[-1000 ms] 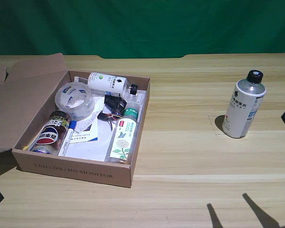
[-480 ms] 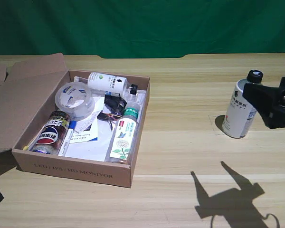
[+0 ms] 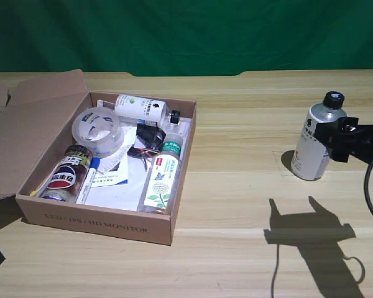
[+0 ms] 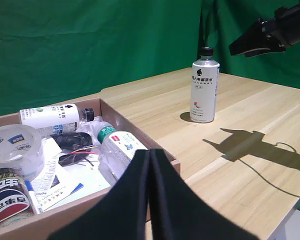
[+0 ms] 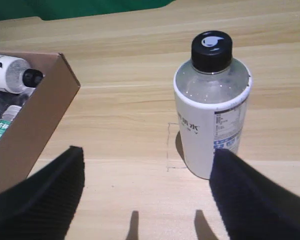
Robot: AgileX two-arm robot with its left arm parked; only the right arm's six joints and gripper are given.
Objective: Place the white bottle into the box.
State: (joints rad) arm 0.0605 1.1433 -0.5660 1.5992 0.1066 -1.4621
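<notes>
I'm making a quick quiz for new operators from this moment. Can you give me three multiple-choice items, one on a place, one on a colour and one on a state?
1. Where is the white bottle?
A. lying inside the box
B. standing on the table, off to the exterior view's right of the box
C. held above the box

2. What colour is its cap?
A. green
B. red
C. black

3. How is the right gripper?
A. open, not holding anything
B. shut on the bottle
C. shut on the tape roll

Answers:
1 B: it stands upright on bare table, well clear of the box.
2 C: the right wrist view shows a black cap.
3 A: both fingers are spread wide, short of the bottle.
</notes>
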